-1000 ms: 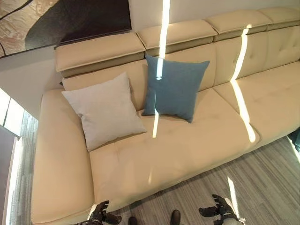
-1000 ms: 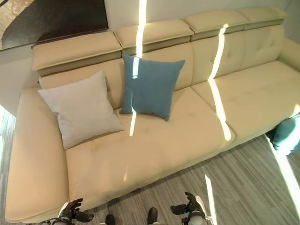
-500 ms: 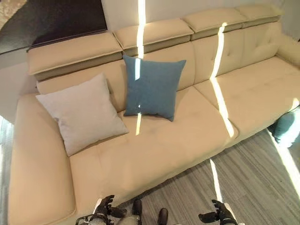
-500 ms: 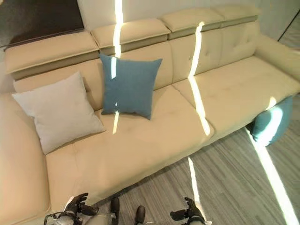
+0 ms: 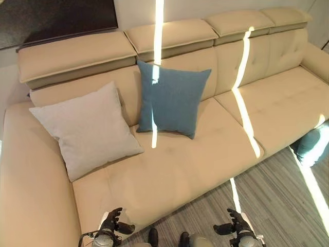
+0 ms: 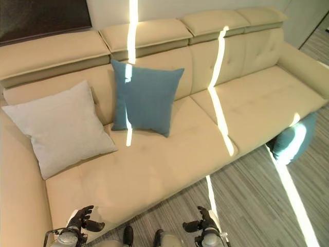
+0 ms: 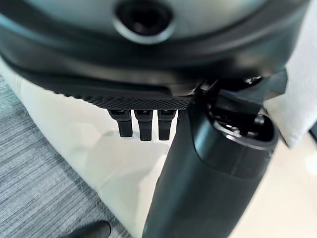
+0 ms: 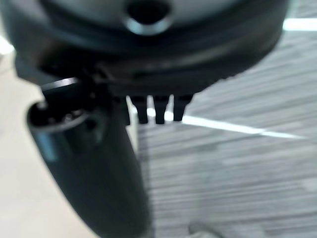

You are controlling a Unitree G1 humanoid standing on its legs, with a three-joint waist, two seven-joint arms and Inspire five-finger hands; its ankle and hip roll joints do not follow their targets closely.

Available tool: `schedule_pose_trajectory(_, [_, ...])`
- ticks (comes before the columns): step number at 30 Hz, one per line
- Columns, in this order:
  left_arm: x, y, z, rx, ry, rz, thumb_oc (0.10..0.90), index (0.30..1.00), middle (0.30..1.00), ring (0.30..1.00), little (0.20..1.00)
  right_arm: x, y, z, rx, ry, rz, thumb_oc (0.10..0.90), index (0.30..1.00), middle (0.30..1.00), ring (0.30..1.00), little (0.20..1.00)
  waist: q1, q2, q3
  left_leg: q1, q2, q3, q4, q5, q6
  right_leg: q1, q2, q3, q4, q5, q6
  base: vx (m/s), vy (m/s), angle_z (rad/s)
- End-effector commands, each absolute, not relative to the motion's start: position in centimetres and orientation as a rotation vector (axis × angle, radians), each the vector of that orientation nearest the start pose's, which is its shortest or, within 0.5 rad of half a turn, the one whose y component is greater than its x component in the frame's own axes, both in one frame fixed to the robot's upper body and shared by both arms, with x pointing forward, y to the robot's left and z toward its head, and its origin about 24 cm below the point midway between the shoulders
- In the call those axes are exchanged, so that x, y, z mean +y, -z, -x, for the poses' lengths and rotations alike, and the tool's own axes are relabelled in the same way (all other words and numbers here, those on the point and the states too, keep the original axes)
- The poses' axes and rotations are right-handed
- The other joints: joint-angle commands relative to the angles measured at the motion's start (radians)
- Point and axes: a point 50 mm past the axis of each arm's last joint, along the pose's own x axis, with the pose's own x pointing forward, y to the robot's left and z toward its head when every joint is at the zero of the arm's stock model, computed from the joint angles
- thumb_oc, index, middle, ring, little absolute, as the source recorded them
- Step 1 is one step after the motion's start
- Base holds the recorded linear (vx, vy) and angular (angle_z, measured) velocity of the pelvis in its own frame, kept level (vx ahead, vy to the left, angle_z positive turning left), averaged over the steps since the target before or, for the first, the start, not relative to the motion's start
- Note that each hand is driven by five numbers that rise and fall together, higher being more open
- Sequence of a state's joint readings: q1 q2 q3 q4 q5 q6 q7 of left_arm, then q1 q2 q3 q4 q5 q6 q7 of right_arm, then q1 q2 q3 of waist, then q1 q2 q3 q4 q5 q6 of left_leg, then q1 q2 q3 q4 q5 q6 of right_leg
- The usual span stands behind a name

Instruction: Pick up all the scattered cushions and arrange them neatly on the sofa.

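A pale grey cushion (image 5: 87, 129) leans on the left of the beige sofa (image 5: 169, 175), and a blue cushion (image 5: 171, 98) stands against the backrest beside it. A teal cushion (image 6: 292, 140) lies on the floor at the sofa's right front corner, lit by a sun stripe. My left hand (image 5: 111, 224) hangs low before the sofa's front edge, fingers relaxed and holding nothing; its fingers (image 7: 140, 124) point at the seat front. My right hand (image 5: 232, 226) hangs over the grey floor, open and holding nothing, with its fingers (image 8: 156, 110) above the floorboards.
Grey striped flooring (image 5: 277, 206) runs in front of the sofa. The sofa's right seat (image 5: 282, 108) is bare, crossed by bright sun stripes. A dark panel (image 5: 56, 18) hangs on the wall behind the left headrest.
The camera has swung, so the whole picture shifted and the cushions look closer. Both hands stay low and holding nothing; nothing on the sofa has moved.
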State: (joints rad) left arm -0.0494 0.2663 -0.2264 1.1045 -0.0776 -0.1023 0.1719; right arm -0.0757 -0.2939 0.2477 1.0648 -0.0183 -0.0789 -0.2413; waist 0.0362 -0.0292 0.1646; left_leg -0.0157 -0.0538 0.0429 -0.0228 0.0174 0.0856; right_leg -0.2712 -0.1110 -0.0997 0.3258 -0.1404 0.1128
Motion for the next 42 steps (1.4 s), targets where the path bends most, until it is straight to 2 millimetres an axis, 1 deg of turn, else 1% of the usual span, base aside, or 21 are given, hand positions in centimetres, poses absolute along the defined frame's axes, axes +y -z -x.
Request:
schedule_pose_trajectory(1, [23.6,13.5,-14.9,0.897,-0.174,-0.372,0.800,0.900,0.900,0.900,0.900,-25.4,11.5,-17.5,0.796,0.161,0.581,0.800,0.900,0.900,0.900,0.900,-0.026,-0.026,0.001,-0.007,-0.018,-0.081,0.079,-0.117,-0.060,0.024,0.015,0.060,-0.258,0.193,0.045,0.16,-0.131,0.27])
schedule_pose_trajectory(2, [23.6,13.6,-14.9,0.899,-0.179,-0.373,0.800,0.900,0.900,0.900,0.900,-25.4,11.5,-17.6,0.794,0.159,0.587,0.800,0.900,0.900,0.900,0.900,-0.031,-0.025,0.007,0.001,-0.016,-0.090,0.075,-0.119,-0.065,0.008,0.009,0.056,-0.286,0.213,0.052,0.16,-0.132,0.38])
schedule_pose_trajectory(4, [23.6,13.6,-15.0,0.900,-0.180,-0.372,0.800,0.900,0.900,0.900,0.900,-25.3,11.4,-17.9,0.785,0.156,0.591,0.800,0.900,0.900,0.900,0.900,-0.035,-0.022,0.011,0.007,-0.011,-0.096,0.072,-0.121,-0.070,0.003,0.003,0.039,-0.295,0.219,0.057,0.11,-0.108,0.45])
schedule_pose_trajectory(6, [23.4,13.7,-15.0,0.902,-0.173,-0.379,0.800,0.900,0.900,0.900,0.900,-25.2,11.4,-17.8,0.780,0.149,0.593,0.800,0.900,0.900,0.900,0.900,-0.038,-0.035,-0.004,0.026,-0.016,-0.101,0.053,-0.131,-0.080,0.033,-0.013,0.024,-0.335,0.236,0.059,0.22,-0.204,0.47])
schedule_pose_trajectory(9, [23.1,13.7,-14.8,0.902,-0.164,-0.371,0.800,0.900,0.900,0.900,0.900,-25.4,11.3,-17.6,0.774,0.155,0.580,0.800,0.900,0.900,0.900,0.900,-0.050,-0.037,-0.027,0.063,0.028,-0.114,0.031,-0.144,-0.110,0.058,0.002,0.027,-0.312,0.239,0.038,0.27,-0.318,0.42])
schedule_pose_trajectory(11, [22.7,13.7,-15.2,0.892,-0.145,-0.371,0.800,0.900,0.900,0.900,0.900,-25.8,11.2,-17.5,0.764,0.175,0.565,0.800,0.900,0.900,0.900,0.900,-0.066,-0.039,-0.026,0.020,0.068,-0.095,0.126,-0.164,-0.147,0.102,0.012,0.002,-0.319,0.205,0.016,0.20,-0.350,0.38])
schedule_pose_trajectory(13, [22.4,13.4,-15.9,0.868,-0.132,-0.368,0.800,0.900,0.900,0.900,0.900,-26.1,11.0,-17.5,0.758,0.191,0.566,0.800,0.900,0.900,0.900,0.900,-0.066,-0.049,-0.006,-0.067,0.085,-0.069,0.291,-0.132,-0.170,0.131,0.010,-0.016,-0.319,0.185,-0.009,0.05,-0.220,0.89])
schedule_pose_trajectory(15, [22.1,13.2,-16.5,0.849,-0.115,-0.364,0.800,0.900,0.900,0.900,0.900,-26.5,11.0,-17.4,0.767,0.207,0.561,0.800,0.900,0.900,0.900,0.900,-0.059,-0.062,0.012,-0.148,0.087,-0.037,0.412,-0.104,-0.156,0.172,0.018,-0.032,-0.330,0.159,-0.035,0.08,-0.204,0.41])
schedule_pose_trajectory(16, [21.9,13.2,-16.4,0.854,-0.104,-0.365,0.800,0.900,0.900,0.900,0.900,-26.5,11.1,-17.1,0.779,0.211,0.554,0.800,0.900,0.900,0.900,0.900,-0.055,-0.064,0.011,-0.160,0.072,-0.031,0.396,-0.116,-0.148,0.184,0.021,-0.034,-0.338,0.154,-0.035,0.27,-0.168,0.39])
schedule_pose_trajectory(17, [21.8,13.4,-16.2,0.868,-0.079,-0.385,0.800,0.900,0.900,0.900,0.900,-26.7,11.7,-16.2,0.819,0.224,0.539,0.800,0.900,0.900,0.900,0.900,-0.054,-0.067,-0.004,-0.186,0.048,0.016,0.300,-0.119,-0.128,0.210,0.027,-0.051,-0.359,0.145,-0.031,0.27,-0.076,0.54])
schedule_pose_trajectory(18, [21.8,13.3,-16.4,0.864,-0.072,-0.391,0.800,0.900,0.900,0.900,0.900,-26.7,11.8,-16.0,0.831,0.229,0.537,0.800,0.900,0.900,0.900,0.900,-0.052,-0.064,-0.006,-0.210,0.044,0.039,0.271,-0.092,-0.125,0.217,0.036,-0.053,-0.362,0.139,-0.034,0.28,-0.027,0.58])
schedule_pose_trajectory(20, [21.8,13.5,-16.0,0.875,-0.065,-0.391,0.800,0.900,0.900,0.900,0.900,-26.7,12.0,-15.6,0.846,0.224,0.537,0.800,0.900,0.900,0.900,0.900,-0.051,-0.050,-0.016,-0.169,0.047,0.066,0.181,-0.074,-0.122,0.234,0.060,-0.047,-0.366,0.124,-0.031,0.19,0.061,0.20])
schedule_pose_trajectory(23, [21.9,13.6,-15.5,0.889,-0.070,-0.393,0.800,0.900,0.900,0.900,0.900,-26.4,12.1,-15.3,0.846,0.209,0.542,0.800,0.900,0.900,0.900,0.900,-0.051,-0.052,-0.028,-0.140,0.026,0.035,0.150,-0.071,-0.119,0.239,0.066,-0.040,-0.347,0.111,-0.027,0.17,0.100,-0.30])
schedule_pose_trajectory(24, [22.2,13.5,-15.5,0.886,-0.075,-0.404,0.800,0.900,0.900,0.900,0.900,-26.2,12.2,-15.3,0.841,0.198,0.551,0.800,0.900,0.900,0.900,0.900,-0.047,-0.056,-0.038,-0.111,0.024,0.041,0.122,-0.076,-0.108,0.240,0.064,-0.034,-0.329,0.103,-0.022,0.17,0.133,-0.25])
schedule_pose_trajectory(28, [22.9,13.1,-16.0,0.861,-0.099,-0.403,0.800,0.900,0.900,0.900,0.900,-25.6,12.2,-15.6,0.833,0.169,0.562,0.800,0.900,0.900,0.900,0.900,-0.030,-0.066,-0.036,-0.087,0.022,0.050,0.100,-0.083,-0.088,0.218,0.045,-0.034,-0.250,0.094,0.001,0.05,0.108,-0.10])
schedule_pose_trajectory(29, [23.3,12.7,-16.5,0.840,-0.114,-0.401,0.800,0.900,0.900,0.900,0.900,-25.3,12.2,-15.9,0.827,0.164,0.562,0.800,0.900,0.900,0.900,0.900,-0.029,-0.066,-0.028,-0.083,0.024,0.045,0.099,-0.082,-0.081,0.185,0.037,-0.023,-0.193,0.098,0.017,0.01,0.082,-0.16])
schedule_pose_trajectory(31, [23.4,12.3,-17.0,0.812,-0.122,-0.401,0.800,0.900,0.900,0.900,0.900,-25.1,12.1,-16.0,0.817,0.170,0.545,0.800,0.900,0.900,0.900,0.900,-0.038,-0.063,-0.025,-0.072,0.020,0.027,0.081,-0.080,-0.077,0.160,0.043,0.023,-0.179,0.106,0.026,0.05,0.040,-0.24])
schedule_pose_trajectory(32, [23.3,11.9,-17.5,0.779,-0.128,-0.391,0.800,0.900,0.900,0.900,0.900,-25.1,12.1,-16.1,0.814,0.176,0.536,0.800,0.900,0.900,0.900,0.900,-0.045,-0.058,-0.029,-0.058,0.014,0.014,0.058,-0.076,-0.077,0.148,0.044,0.060,-0.211,0.124,0.030,0.10,0.002,0.21])
schedule_pose_trajectory(35, [23.2,11.3,-18.5,0.730,-0.141,-0.375,0.800,0.900,0.900,0.900,0.900,-25.2,12.0,-16.2,0.814,0.185,0.527,0.800,0.900,0.900,0.900,0.900,-0.055,-0.054,-0.023,-0.046,0.005,-0.012,0.041,-0.068,-0.078,0.121,0.037,0.082,-0.248,0.154,0.033,0.07,-0.010,0.60])
schedule_pose_trajectory(39, [23.1,9.9,-19.8,0.637,-0.157,-0.344,0.800,0.900,0.900,0.900,0.900,-25.1,11.3,-17.2,0.757,0.187,0.535,0.800,0.900,0.900,0.900,0.900,-0.039,-0.061,-0.037,-0.035,0.003,-0.018,-0.018,-0.045,-0.088,0.153,0.026,0.056,-0.337,0.182,0.038,0.04,-0.085,0.50])
schedule_pose_trajectory(42, [22.7,7.4,-21.6,0.479,-0.200,-0.257,0.800,0.900,0.900,0.900,0.900,-25.3,8.8,-19.5,0.595,0.224,0.515,0.800,0.900,0.900,0.900,0.900,-0.033,-0.063,-0.037,-0.034,0.017,-0.028,-0.056,-0.028,-0.102,0.172,0.039,0.037,-0.406,0.197,0.032,0.01,-0.126,0.09])
